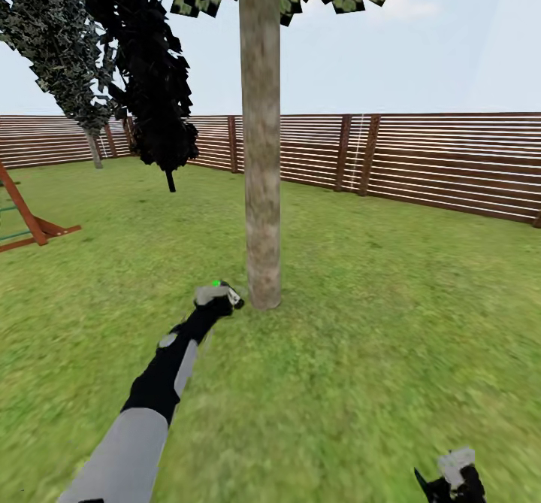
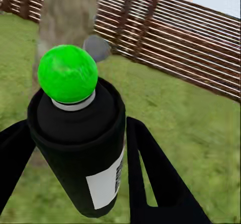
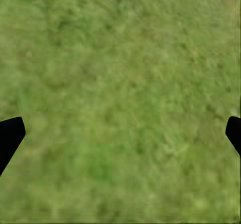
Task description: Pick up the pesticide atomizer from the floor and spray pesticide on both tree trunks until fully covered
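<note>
Left claw (image 1: pixel 218 298) grips the green-capped atomizer (image 2: pixel 78 133) just beside the trunk (image 1: pixel 261 149); right claw (image 3: pixel 120 131) hangs spread over open lawn (image 1: pixel 376 322), fence (image 1: pixel 451 165) well back.

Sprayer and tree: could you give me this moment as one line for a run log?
left end effector: shut on sprayer | aimed at: tree trunk | right end effector: open over grass
</note>
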Robot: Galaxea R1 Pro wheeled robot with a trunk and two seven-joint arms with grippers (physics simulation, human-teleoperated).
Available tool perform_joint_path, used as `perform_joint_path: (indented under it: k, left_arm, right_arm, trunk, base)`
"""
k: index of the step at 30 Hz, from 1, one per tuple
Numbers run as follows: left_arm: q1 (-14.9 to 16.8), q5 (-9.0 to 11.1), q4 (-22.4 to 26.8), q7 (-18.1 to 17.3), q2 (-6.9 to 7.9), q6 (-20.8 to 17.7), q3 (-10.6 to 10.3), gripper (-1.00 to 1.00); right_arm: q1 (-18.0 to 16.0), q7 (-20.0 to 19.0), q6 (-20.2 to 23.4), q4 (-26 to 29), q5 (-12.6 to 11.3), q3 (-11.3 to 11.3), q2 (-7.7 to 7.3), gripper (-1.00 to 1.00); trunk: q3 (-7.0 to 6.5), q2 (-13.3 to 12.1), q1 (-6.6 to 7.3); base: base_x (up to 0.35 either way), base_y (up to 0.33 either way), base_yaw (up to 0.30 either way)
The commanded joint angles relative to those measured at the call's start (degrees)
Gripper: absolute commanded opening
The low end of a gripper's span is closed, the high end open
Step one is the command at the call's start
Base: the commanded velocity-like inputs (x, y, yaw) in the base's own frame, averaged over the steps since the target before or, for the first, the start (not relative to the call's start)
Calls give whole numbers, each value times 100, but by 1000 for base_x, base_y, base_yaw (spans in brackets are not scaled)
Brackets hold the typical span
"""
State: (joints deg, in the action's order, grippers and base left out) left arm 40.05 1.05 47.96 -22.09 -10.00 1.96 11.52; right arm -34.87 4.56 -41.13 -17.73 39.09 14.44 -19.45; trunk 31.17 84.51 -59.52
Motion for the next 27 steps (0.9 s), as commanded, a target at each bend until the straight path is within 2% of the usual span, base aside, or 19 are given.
perform_joint_path:
  k: [1, 2, 3, 5, 7, 12, 18, 27]
  left_arm:
    - [-1030, 788, 983, -1225, 0, 1289, 233, -100]
    - [-396, -119, 336, -632, 0, 413, -191, -100]
    - [10, -701, -77, -251, 0, -148, -456, -100]
    - [495, -1394, -568, 327, 0, -816, -720, -100]
    - [653, -1612, -734, 846, 0, -1032, -780, -100]
    - [726, -1706, -825, 1116, 0, -1127, -815, -100]
    - [730, -1713, -839, 1135, 0, -1127, -811, -100]
    - [732, -1713, -841, 1129, 0, -1127, -818, -100]
  right_arm:
    - [-2370, 927, -166, -227, 9, -2258, -1633, 100]
    - [-1249, 46, 562, 13, -737, -870, -868, 100]
    - [-531, -518, 1027, 536, -1214, 18, -379, 100]
    - [328, -1191, 1583, 1161, -1785, 1079, 206, 100]
    - [609, -1412, 1766, 1365, -1972, 1427, 397, 100]
    - [742, -1512, 1848, 1458, -2057, 1585, 485, 100]
    - [752, -1519, 1854, 1465, -2062, 1596, 489, 100]
    - [753, -1520, 1854, 1465, -2063, 1597, 490, 100]
  trunk:
    - [0, 1, 0]
    - [0, 1, 0]
    - [0, 1, 0]
    - [0, 1, 0]
    - [0, 1, 0]
    - [0, 1, 0]
    - [0, 1, 0]
    - [0, 1, 0]
  base:
    - [0, 0, 0]
    - [6, 0, 0]
    - [51, 0, 0]
    - [176, 0, 0]
    - [222, 0, 0]
    - [53, 0, 0]
    - [20, 0, 0]
    - [152, 0, 0]
